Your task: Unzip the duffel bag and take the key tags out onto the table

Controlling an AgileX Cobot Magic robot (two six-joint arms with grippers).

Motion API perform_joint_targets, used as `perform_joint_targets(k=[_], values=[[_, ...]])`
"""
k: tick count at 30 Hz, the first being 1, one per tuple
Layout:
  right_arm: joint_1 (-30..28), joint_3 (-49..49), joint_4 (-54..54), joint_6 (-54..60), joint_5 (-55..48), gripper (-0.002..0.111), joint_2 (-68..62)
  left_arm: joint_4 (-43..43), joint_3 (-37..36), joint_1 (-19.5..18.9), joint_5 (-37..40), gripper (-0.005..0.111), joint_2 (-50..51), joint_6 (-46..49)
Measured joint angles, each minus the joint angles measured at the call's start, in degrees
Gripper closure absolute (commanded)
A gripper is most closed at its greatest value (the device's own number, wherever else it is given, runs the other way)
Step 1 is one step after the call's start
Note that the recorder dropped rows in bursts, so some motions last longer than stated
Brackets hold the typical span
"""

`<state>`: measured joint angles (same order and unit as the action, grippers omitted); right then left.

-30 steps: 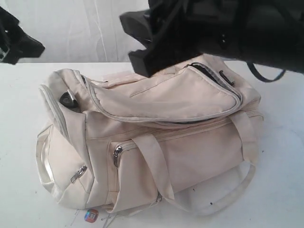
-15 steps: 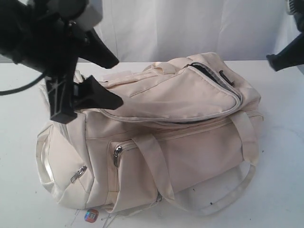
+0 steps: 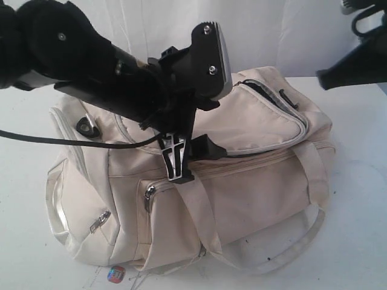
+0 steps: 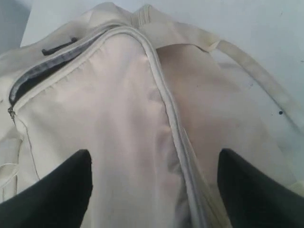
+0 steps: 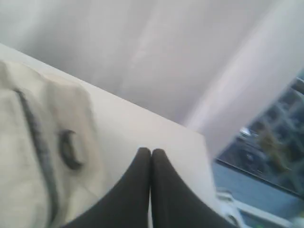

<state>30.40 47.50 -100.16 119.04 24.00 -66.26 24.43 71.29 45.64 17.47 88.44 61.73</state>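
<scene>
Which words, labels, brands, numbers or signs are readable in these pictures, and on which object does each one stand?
No text can be read in any view.
The round red-blue sticker on the table, at the edge of the duffel bag: any print is too small and blurred to read.
The duffel bag: no logo or label visible.

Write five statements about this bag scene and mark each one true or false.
1. The left tool stands open over the cream-white fabric duffel bag. True.
2. The right tool grips a webbing handle. False: it is shut on nothing, clear of the bag.
3. The coloured plastic key tags lie on the wide white table. False: no tags are in view anywhere.
4. A small round red-blue sticker lies on the table at the bag's near edge. True.
5. A grey zipper opening near the bag's right end shows dark inside. True.
</scene>
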Motion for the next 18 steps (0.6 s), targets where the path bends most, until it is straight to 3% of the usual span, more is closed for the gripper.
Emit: perform_joint_targets(k=[8, 12, 15, 18], values=[[0.15, 0.15, 3.9, -16.21, -32.0, 0.108, 0.0, -0.54, 0.0, 0.19, -1.19, 0.038, 2.57, 0.0], [-2.69, 4.05, 32.22, -47.02, -47.89, 0.108, 0.0, -3.11, 0.0, 0.19, -1.39, 0.048, 2.66, 0.0], [-4.33, 8.42, 55.03, -70.52, -53.27, 0.108, 0.27, -4.14, 0.0, 0.28, -1.39, 0.049, 2.66, 0.0], [-5.26, 11.97, 71.29, -85.08, -58.68, 0.108, 1.27, -4.73, 0.0, 0.28, -1.39, 0.049, 2.92, -0.31]])
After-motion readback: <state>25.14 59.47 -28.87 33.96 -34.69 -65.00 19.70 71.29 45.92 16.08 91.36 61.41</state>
